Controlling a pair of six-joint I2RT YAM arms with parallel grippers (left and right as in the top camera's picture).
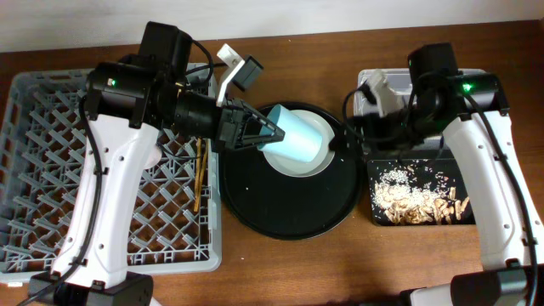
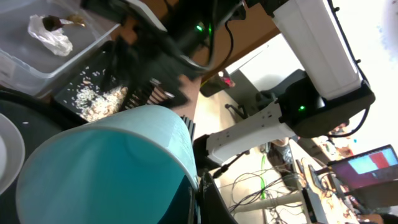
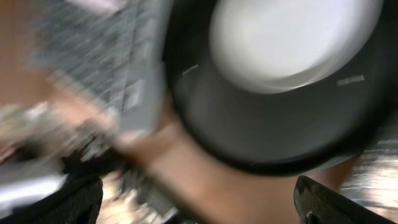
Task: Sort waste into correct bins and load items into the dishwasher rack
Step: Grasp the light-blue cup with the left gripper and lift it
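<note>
My left gripper (image 1: 274,133) is shut on the light blue cup (image 1: 303,137) and holds it tilted on its side above the pale grey plate (image 1: 293,163). The lower left of the left wrist view is filled by the cup (image 2: 106,168), with one finger (image 2: 204,199) against its rim. My right gripper (image 1: 343,143) is open and empty by the round tray's right edge; its view is blurred and shows the plate (image 3: 292,43). The clear tub (image 2: 12,59) holds the napkin (image 2: 51,38) and wrapper (image 2: 55,22). The black tray (image 1: 376,212) holds food scraps (image 1: 421,197). Two chopsticks (image 1: 200,177) lie in the rack (image 1: 51,204). Yellow bowl is out of view; pink cup is partly in view in the rack.
The large round black tray (image 1: 289,217) sits between the rack and the bins, with the plate on it. My left arm stretches across the rack's top right corner. My right arm hangs over the clear tub (image 1: 367,78).
</note>
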